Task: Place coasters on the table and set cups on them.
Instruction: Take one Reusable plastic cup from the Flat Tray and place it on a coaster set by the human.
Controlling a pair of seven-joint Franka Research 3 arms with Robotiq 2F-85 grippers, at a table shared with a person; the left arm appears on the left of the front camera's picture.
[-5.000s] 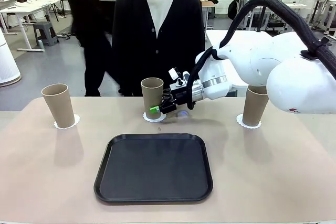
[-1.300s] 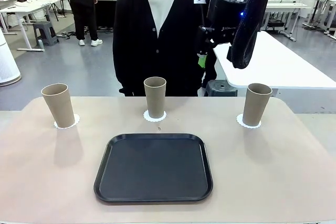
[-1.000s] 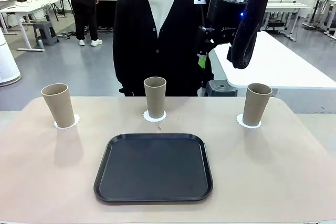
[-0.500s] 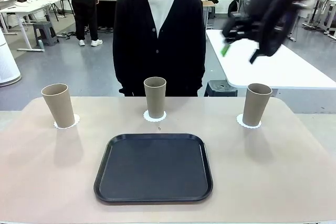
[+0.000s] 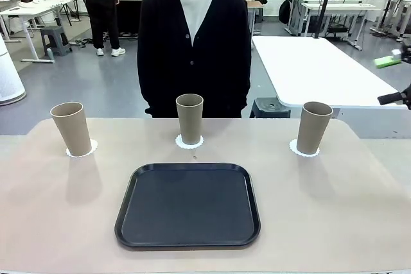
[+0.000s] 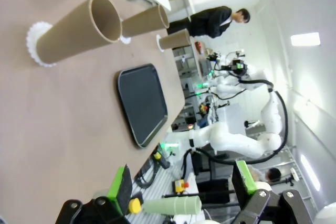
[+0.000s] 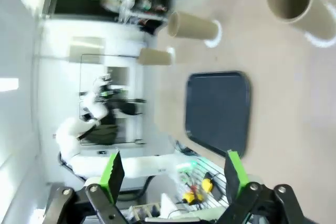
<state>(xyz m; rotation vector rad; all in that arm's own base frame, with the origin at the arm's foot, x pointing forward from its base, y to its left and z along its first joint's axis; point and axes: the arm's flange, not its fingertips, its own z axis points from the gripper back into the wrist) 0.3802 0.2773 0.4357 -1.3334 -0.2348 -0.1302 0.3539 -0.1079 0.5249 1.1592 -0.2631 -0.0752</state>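
Note:
Three taupe cups stand upright on the beige table [image 5: 58, 222], each on a white scalloped coaster: the left cup [image 5: 71, 128] on its coaster [image 5: 92, 149], the middle cup [image 5: 189, 118] on its coaster [image 5: 189, 145], the right cup [image 5: 313, 127] on its coaster [image 5: 294, 149]. My right gripper [image 5: 393, 79] is at the picture's right edge, high above the table and open; its wrist view shows the jaws [image 7: 174, 177] wide apart and empty. In the left wrist view my left gripper [image 6: 182, 182] is open and empty, well back from the nearest cup [image 6: 73, 32].
A black rounded-square tray [image 5: 188, 205] lies bare in front of the middle cup. A person in a black cardigan [image 5: 192, 43] stands at the far edge, behind the middle cup. A white table [image 5: 314, 68] stands behind on the right.
My right arm has swung from low beside the middle cup up and out to the right edge of the picture. The cups, coasters and tray have not moved.

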